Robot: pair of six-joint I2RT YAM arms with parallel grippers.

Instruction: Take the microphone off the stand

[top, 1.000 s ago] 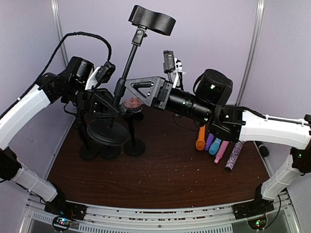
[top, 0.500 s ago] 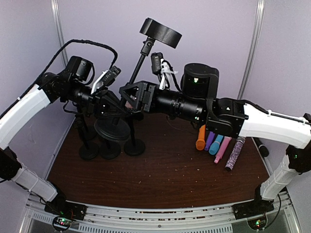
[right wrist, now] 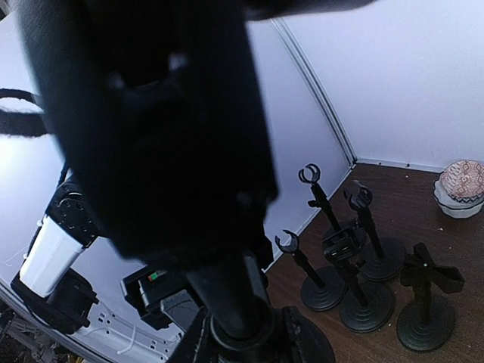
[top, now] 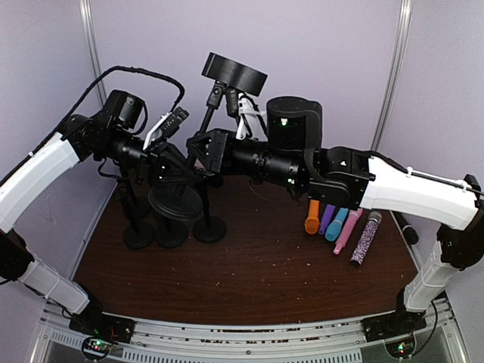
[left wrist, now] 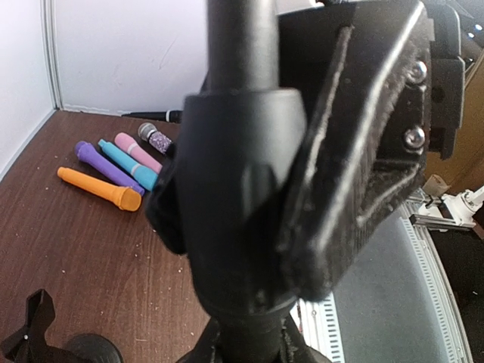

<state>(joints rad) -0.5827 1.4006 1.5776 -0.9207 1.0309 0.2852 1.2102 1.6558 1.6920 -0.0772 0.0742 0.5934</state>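
Left fingers: the left gripper (top: pixel 185 170) is clamped shut on the stand (left wrist: pixel 238 174), at a thick collar on its pole. The pad (left wrist: pixel 355 144) is rough black foam with two screws.
Right fingers: the right gripper (top: pixel 198 150) sits just beside the left one at the pole, centre of the top view. It is closed on something; its own view gives only a dark blur, upper left.
Stand: smooth black round pole, tilted, topped by a curved band-like clip, upper centre of the top view.
Bowls: a stack of patterned bowls, right edge of the right wrist view.
Obstructions: spare stands (right wrist: pixel 363 295), black with round bases, thin poles and C-clips, crowd the table below the grippers, left of centre.
Loose mics: loose mics (top: pixel 336 227) lie in a row right of centre, well apart from the grippers: orange, purple, teal, pink, glittered.
Table: the table (top: pixel 249 280) is dark brown wood grain with pale specks. A perforated metal rail (top: pixel 249 344) runs along the bottom edge.
Room: matte lilac walls (top: pixel 325 45) with metal strips (top: pixel 393 76) at the corners. A braided black cable (top: pixel 144 72) loops at upper left.
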